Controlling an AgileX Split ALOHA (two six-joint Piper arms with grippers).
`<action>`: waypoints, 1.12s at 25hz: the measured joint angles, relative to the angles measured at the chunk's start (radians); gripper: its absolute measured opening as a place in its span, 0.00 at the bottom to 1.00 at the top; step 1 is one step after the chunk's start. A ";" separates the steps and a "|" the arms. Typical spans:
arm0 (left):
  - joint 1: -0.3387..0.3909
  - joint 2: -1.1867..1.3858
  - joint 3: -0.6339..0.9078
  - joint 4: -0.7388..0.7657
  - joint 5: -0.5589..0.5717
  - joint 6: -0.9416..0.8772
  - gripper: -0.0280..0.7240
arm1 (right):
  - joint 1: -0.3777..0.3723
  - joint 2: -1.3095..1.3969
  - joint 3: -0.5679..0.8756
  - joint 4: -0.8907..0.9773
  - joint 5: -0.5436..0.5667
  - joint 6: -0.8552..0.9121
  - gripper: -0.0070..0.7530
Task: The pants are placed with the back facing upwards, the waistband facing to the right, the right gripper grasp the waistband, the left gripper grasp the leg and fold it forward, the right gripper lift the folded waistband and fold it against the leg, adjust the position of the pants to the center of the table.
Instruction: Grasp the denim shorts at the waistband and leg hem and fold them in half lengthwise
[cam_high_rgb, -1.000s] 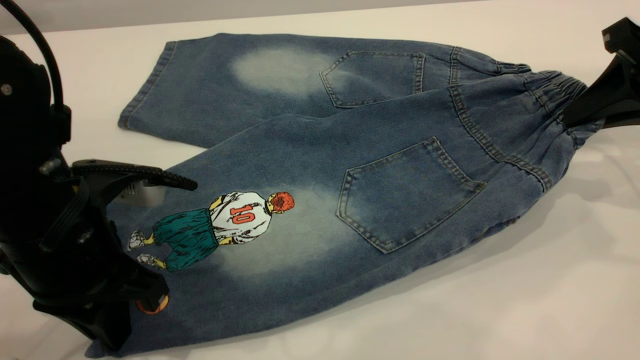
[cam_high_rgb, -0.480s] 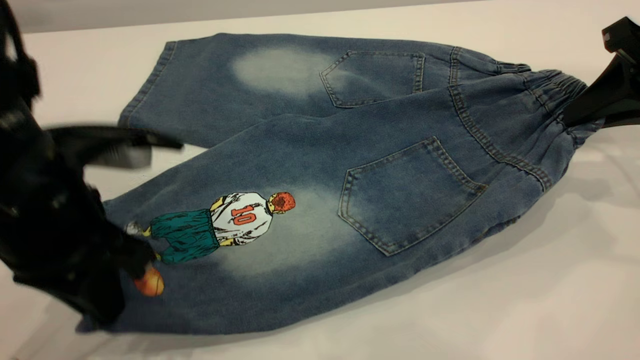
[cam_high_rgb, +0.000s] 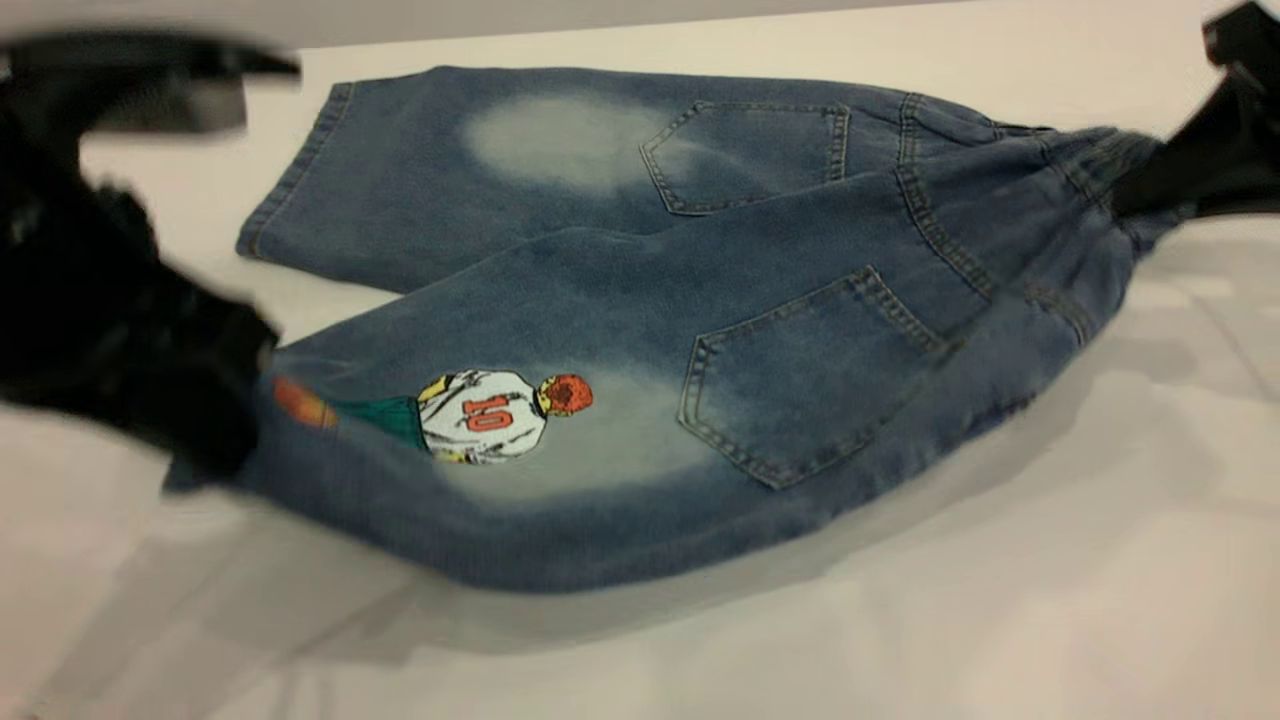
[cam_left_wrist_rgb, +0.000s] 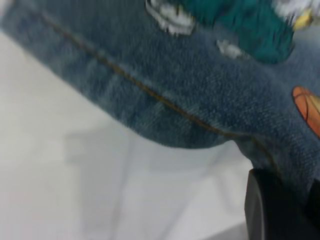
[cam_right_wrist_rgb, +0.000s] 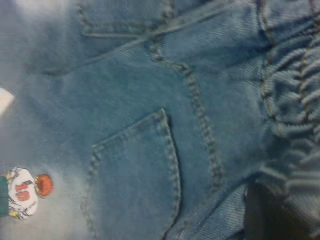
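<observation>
The knee-length blue denim pants (cam_high_rgb: 640, 300) with faded patches and two back pockets lie back-up on the plain white table (cam_high_rgb: 1000, 600), their long axis running across it — hems toward the left arm, the gathered elastic waistband (cam_high_rgb: 1090, 190) toward the right arm. The bulky black left gripper (cam_high_rgb: 215, 405) is closed on the hem of the near leg (cam_high_rgb: 450, 450), the one printed with the player in the white "10" shirt, and holds it clear of the table with a shadow beneath. The slim black right gripper (cam_high_rgb: 1150, 185) is clamped on the near part of the waistband, also raised. The far leg lies flat just behind. So each arm has the end nearest it, and the fold, as I judge it, means carrying the near half away from the camera onto the far half.
</observation>
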 joint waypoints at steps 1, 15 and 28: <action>0.000 -0.001 -0.013 0.005 -0.001 0.002 0.15 | 0.000 0.000 -0.013 0.001 0.005 0.001 0.05; 0.001 0.000 -0.239 0.103 -0.087 -0.002 0.15 | 0.000 0.001 -0.145 0.025 0.061 0.043 0.05; 0.039 0.080 -0.313 0.109 -0.249 -0.003 0.15 | 0.000 0.001 -0.291 0.017 0.095 0.109 0.05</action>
